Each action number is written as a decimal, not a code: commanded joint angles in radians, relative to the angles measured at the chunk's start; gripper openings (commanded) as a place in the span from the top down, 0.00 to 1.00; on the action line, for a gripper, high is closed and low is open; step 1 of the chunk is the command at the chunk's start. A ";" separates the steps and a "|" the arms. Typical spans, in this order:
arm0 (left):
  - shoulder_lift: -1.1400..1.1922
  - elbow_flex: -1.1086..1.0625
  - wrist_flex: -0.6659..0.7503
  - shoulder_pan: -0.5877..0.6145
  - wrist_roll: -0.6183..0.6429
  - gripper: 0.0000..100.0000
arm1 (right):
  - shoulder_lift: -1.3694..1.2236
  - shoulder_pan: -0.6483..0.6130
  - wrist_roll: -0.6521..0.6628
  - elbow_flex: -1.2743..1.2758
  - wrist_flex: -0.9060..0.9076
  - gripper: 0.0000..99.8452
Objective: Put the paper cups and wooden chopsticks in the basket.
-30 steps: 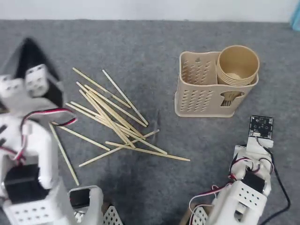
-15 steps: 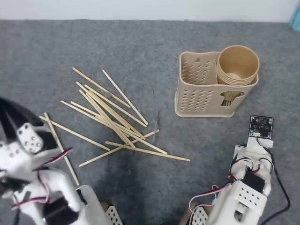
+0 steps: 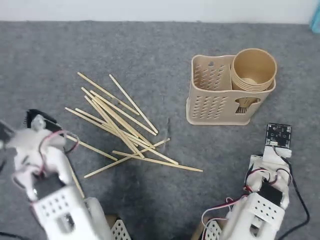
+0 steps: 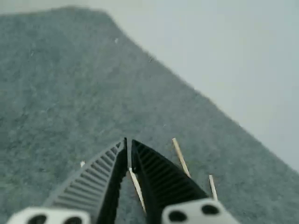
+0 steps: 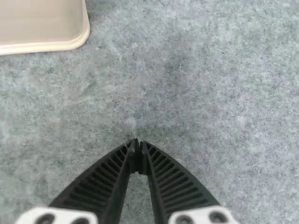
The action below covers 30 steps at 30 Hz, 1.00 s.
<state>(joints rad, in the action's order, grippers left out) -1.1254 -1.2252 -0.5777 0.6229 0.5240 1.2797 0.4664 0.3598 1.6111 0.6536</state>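
Note:
Several wooden chopsticks (image 3: 120, 122) lie scattered and crossed on the grey carpet left of centre. One more chopstick (image 3: 77, 184) lies apart, beside the left arm. The beige perforated basket (image 3: 210, 107) stands at the back right, with stacked paper cups (image 3: 253, 67) in its right compartment. My left gripper (image 3: 37, 116) sits at the front left, its shut black fingers (image 4: 128, 141) held above the carpet. A chopstick (image 4: 136, 186) on the carpet shows through the slit between them. My right gripper (image 5: 138, 142) is shut and empty over bare carpet, near the basket's corner (image 5: 46, 28).
The right arm (image 3: 272, 165) rests at the front right, in front of the basket. Two more chopstick ends (image 4: 180, 156) lie just beyond the left fingers. A white wall edges the carpet at the back.
The left arm has swung from the far left edge down toward the front, and its gripper now points over the loose chopstick. The pile, basket, cups and right arm are unchanged.

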 commanded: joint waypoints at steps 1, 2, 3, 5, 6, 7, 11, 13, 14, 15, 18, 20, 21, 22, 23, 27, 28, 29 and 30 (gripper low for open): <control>0.370 0.214 -0.040 0.029 0.029 0.98 | 0.022 0.012 0.017 -0.008 -0.015 0.99; 0.470 0.280 -0.066 0.038 0.029 0.98 | 0.022 0.012 0.017 -0.008 -0.015 0.99; 0.563 0.349 -0.095 0.049 0.028 0.98 | 0.022 0.012 0.017 -0.008 -0.015 0.99; 0.744 0.489 -0.167 0.066 0.028 0.98 | 0.022 0.012 0.017 -0.008 -0.015 0.99; 0.829 0.558 -0.207 0.072 0.026 0.98 | 0.022 0.012 0.017 -0.008 -0.015 0.99; 0.905 0.628 -0.250 0.077 0.026 0.98 | 0.022 0.012 0.017 -0.008 -0.015 0.99; 1.169 0.885 -0.446 0.077 0.017 0.98 | 0.022 0.012 0.017 -0.008 -0.015 0.99; 1.280 0.993 -0.528 0.074 -0.014 0.98 | 0.022 0.012 0.017 -0.008 -0.015 0.99; 1.329 1.041 -0.559 0.072 -0.025 0.98 | 0.022 0.012 0.017 -0.008 -0.015 0.99; 1.373 1.086 -0.585 0.072 -0.031 0.98 | 0.022 0.012 0.017 -0.008 -0.015 0.99; 1.488 1.201 -0.640 0.075 -0.035 0.98 | 0.022 0.012 0.017 -0.008 -0.015 0.99; 1.550 1.260 -0.672 0.075 -0.052 0.98 | 0.022 0.012 0.017 -0.008 -0.015 0.99; 1.573 1.283 -0.687 0.074 -0.077 0.98 | 0.022 0.012 0.017 -0.008 -0.015 0.99; 1.593 1.305 -0.701 0.071 -0.092 0.98 | 0.022 0.012 0.017 -0.008 -0.015 0.99; 1.605 1.320 -0.707 0.071 -0.101 0.98 | 0.022 0.012 0.017 -0.008 -0.015 0.99; 1.616 1.365 -0.713 0.063 -0.106 0.96 | 0.022 0.012 0.017 -0.008 -0.015 0.99; 1.614 1.374 -0.723 0.060 -0.110 0.94 | 0.022 0.012 0.017 -0.008 -0.015 0.99; 1.614 1.391 -0.743 0.058 -0.118 0.90 | 0.022 0.012 0.017 -0.008 -0.015 0.99; 1.614 1.411 -0.767 0.057 -0.118 0.86 | 0.022 0.012 0.017 -0.008 -0.015 0.99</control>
<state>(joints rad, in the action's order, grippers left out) 0.5056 0.1174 -1.2958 0.6935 0.4242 1.2797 0.4664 0.3598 1.6111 0.6536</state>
